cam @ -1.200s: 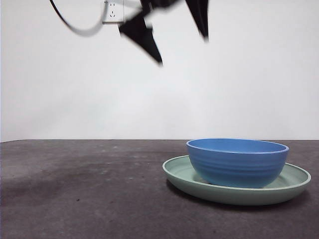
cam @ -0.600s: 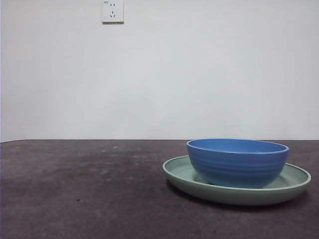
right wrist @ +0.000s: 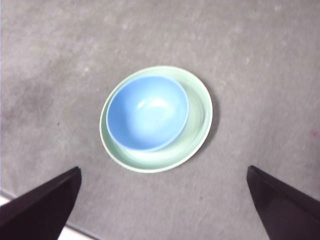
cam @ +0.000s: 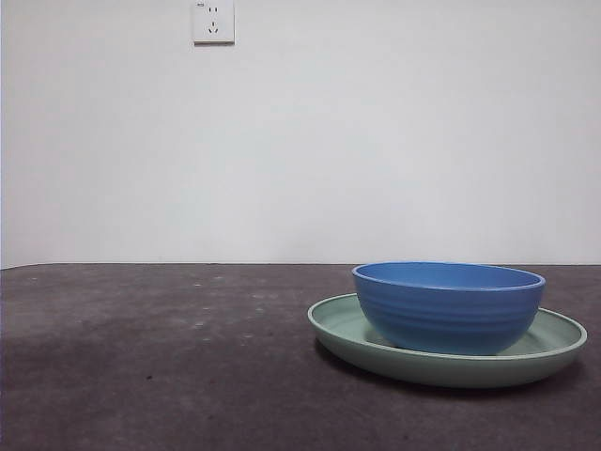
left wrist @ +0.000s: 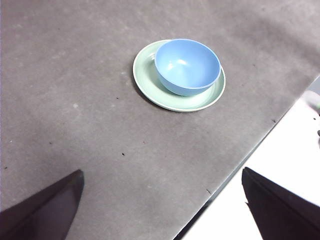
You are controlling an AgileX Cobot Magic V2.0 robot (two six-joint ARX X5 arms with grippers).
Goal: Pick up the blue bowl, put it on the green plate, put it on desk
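The blue bowl (cam: 448, 306) sits upright inside the green plate (cam: 563, 343), which rests on the desk (cam: 160, 366) at the right. Both show in the left wrist view, bowl (left wrist: 187, 66) on plate (left wrist: 147, 82), and in the right wrist view, bowl (right wrist: 147, 113) on plate (right wrist: 200, 112), off-centre toward one rim. My left gripper (left wrist: 162, 210) is open and empty, high above the desk and away from the dishes. My right gripper (right wrist: 162, 207) is open and empty, high above the plate. Neither gripper shows in the front view.
A white wall with a power socket (cam: 213, 21) stands behind the desk. The desk's edge (left wrist: 240, 165) runs close to the plate in the left wrist view, with white floor beyond it.
A dark, blurred gripper at the top of the front view one second ago has moved up out of view. The bowl and plate have not moved.
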